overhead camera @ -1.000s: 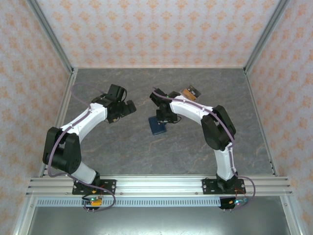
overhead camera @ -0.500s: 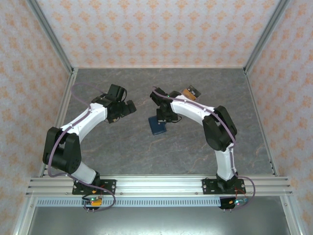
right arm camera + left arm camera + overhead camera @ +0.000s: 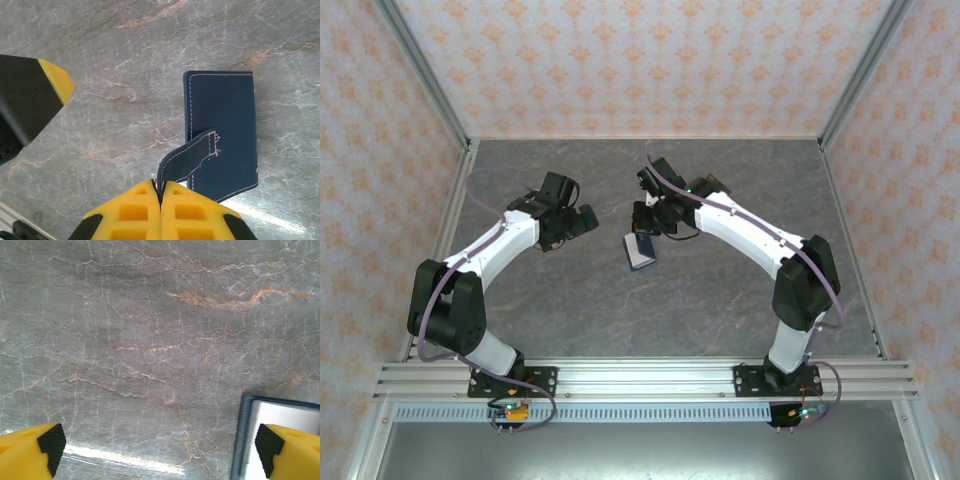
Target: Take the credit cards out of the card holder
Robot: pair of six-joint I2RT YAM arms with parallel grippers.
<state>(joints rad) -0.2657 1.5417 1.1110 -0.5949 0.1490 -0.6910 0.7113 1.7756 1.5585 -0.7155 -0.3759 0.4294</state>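
Right hand point(image 3: 160, 194) pinches closure tab point(image 3: 192, 157) of small navy-blue stitched folding card holder point(image 3: 225, 110); tab may slip, holder drags.

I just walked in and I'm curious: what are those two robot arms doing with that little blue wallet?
The right arm has its jaws pinched shut on the closure tab of the dark blue card holder, which lies on the grey table. The left arm hovers just beside the holder with its jaws wide open, holding nothing.
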